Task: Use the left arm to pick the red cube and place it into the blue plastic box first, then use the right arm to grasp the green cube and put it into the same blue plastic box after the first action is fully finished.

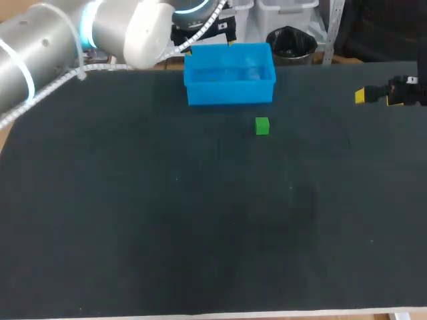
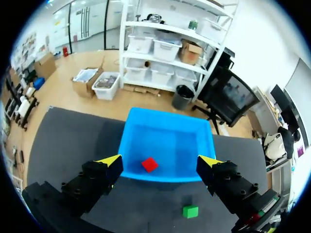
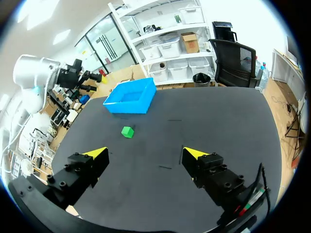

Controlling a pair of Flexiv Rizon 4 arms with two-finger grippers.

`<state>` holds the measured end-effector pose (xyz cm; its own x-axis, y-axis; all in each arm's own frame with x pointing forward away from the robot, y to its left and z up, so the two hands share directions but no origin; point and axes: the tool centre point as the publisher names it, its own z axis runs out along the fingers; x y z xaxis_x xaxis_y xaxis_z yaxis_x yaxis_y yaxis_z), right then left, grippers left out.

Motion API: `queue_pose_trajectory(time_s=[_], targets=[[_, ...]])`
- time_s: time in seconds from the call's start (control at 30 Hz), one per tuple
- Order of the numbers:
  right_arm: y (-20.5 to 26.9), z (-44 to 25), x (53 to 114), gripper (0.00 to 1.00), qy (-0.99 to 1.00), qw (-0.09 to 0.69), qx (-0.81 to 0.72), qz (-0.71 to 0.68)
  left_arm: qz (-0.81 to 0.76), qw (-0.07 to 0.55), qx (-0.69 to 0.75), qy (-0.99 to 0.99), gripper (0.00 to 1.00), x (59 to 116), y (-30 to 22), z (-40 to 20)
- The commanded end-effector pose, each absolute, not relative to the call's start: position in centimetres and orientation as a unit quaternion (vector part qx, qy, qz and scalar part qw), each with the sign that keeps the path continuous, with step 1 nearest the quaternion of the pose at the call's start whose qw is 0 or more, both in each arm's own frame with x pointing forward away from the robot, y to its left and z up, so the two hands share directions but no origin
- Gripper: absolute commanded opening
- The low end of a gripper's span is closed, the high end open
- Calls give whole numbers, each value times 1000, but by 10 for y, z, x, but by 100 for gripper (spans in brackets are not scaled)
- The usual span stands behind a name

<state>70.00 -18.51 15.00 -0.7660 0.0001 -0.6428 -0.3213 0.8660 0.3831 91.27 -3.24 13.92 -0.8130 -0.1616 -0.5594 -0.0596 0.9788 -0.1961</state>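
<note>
The left arm (image 1: 40, 60) came in from the far left corner of the dark table (image 1: 200, 233), its left gripper (image 2: 160, 162) hanging above the blue plastic box (image 1: 230, 90) with the fingers spread wide and nothing between them. Through its own wrist camera the red cube (image 2: 149, 164) lay on the box floor, close to the near wall, so the first placement looked finished. Just in front of the box, towards its right end, sat the green cube (image 1: 262, 126) – on the mat, clear of the wall but not by much. Well off to the right, the right gripper (image 3: 146, 154) hung above the table edge, jaws apart and empty, with the cube far ahead of it.

The main risk, as I judged it, was crowding: if the right arm set off while the left gripper was over the box, the two could meet above it. The cube's nearness to the wall was a second worry – a finger coming down on the far side might clip the box, or an off-centre closure might shove the small cube away.
</note>
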Motion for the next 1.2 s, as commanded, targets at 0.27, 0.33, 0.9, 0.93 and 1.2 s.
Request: queue_pose_trajectory(time_s=[0.27, 0.33, 0.9, 0.93, 1.2], targets=[[-185, 150, 700, 100, 908, 330, -88, 243, -121, 324, -49, 937, 100, 886, -19, 149], [-185, 150, 700, 100, 908, 330, -88, 243, -121, 324, -49, 937, 100, 886, -19, 149], [-185, 150, 700, 100, 908, 330, -88, 243, -137, 336, -14, 932, 100, 882, -10, 149], [-185, 150, 700, 100, 908, 330, -88, 243, -145, 336, -9, 931, 100, 881, -8, 149], [-185, 150, 700, 100, 908, 330, -88, 243, -198, 351, 57, 913, 100, 868, 8, 150]])
